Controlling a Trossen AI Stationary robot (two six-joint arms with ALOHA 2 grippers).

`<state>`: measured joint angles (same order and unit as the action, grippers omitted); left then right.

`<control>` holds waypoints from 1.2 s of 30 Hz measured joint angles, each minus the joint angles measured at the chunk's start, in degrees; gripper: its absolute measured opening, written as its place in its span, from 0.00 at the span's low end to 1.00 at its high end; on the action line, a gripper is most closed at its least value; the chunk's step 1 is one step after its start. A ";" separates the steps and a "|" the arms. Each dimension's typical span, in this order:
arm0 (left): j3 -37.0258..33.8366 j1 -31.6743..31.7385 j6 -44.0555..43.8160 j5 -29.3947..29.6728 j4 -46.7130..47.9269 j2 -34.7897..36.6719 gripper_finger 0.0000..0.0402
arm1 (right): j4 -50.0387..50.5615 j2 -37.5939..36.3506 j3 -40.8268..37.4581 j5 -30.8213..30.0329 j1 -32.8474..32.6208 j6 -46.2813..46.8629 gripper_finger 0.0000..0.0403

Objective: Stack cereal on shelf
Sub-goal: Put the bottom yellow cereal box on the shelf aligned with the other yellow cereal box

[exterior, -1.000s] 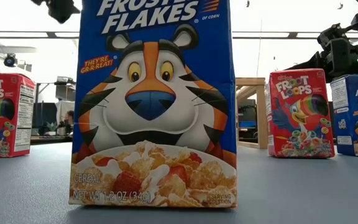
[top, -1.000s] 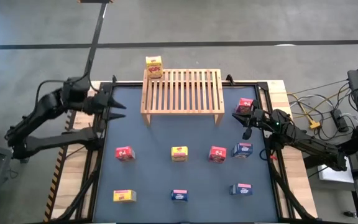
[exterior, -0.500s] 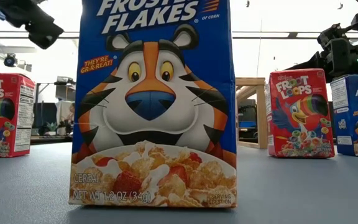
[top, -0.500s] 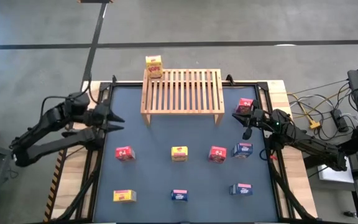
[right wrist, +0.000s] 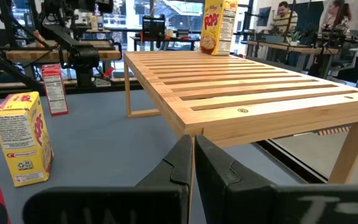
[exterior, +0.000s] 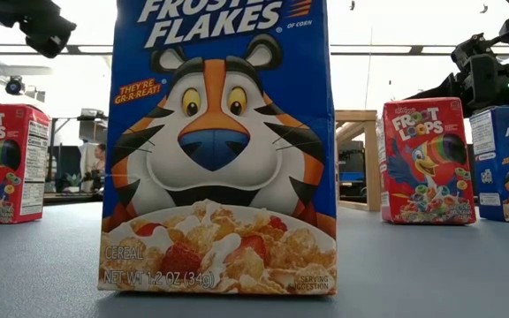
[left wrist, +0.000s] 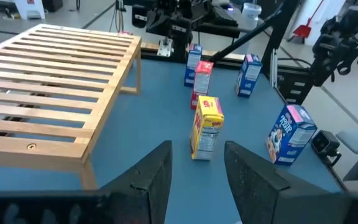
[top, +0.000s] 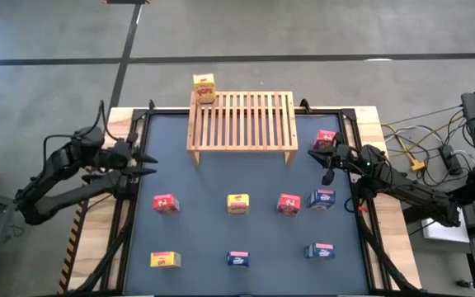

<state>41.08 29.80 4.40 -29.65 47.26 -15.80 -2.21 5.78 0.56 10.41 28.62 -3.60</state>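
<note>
The wooden slatted rack [top: 242, 122] stands at the table's far middle. A yellow cereal box [top: 204, 88] stands upright on its far left corner and also shows in the right wrist view [right wrist: 215, 28]. Several red, yellow and blue boxes stand on the dark mat, among them a red one [top: 165, 203], a yellow one [top: 237, 203] and a blue one [exterior: 217, 146] close to the low camera. My left gripper [top: 143, 161] is open and empty, left of the rack, its fingers [left wrist: 160, 180] pointing right. My right gripper [top: 320, 155] is shut and empty, beside a red box [top: 326, 139] right of the rack.
The rack's near left leg [left wrist: 89, 177] is just ahead of my left gripper. A middle row of boxes [top: 288, 204] and a near row [top: 165, 260] stand on the mat. Cables [top: 419, 157] lie beyond the table's right edge. People sit in the room behind [right wrist: 283, 12].
My left gripper has drawn back from the rack's left end toward the table's near and left edges, staying open. My right arm and all the boxes have kept still.
</note>
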 joint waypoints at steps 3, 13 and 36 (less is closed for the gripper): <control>-0.13 0.00 0.68 0.02 -0.35 -1.80 0.32 | -0.01 0.00 0.02 -0.02 0.00 0.00 0.02; -0.39 -1.05 3.40 -5.58 -1.01 -8.25 0.31 | -0.01 0.00 0.00 0.00 0.02 0.00 0.02; -18.03 -17.35 -11.10 -0.79 -37.14 -0.13 0.26 | -0.01 0.00 0.00 0.00 0.02 0.00 0.02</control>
<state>23.05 12.45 -6.70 -30.44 10.13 -15.93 -2.22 5.78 0.56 10.41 28.64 -3.60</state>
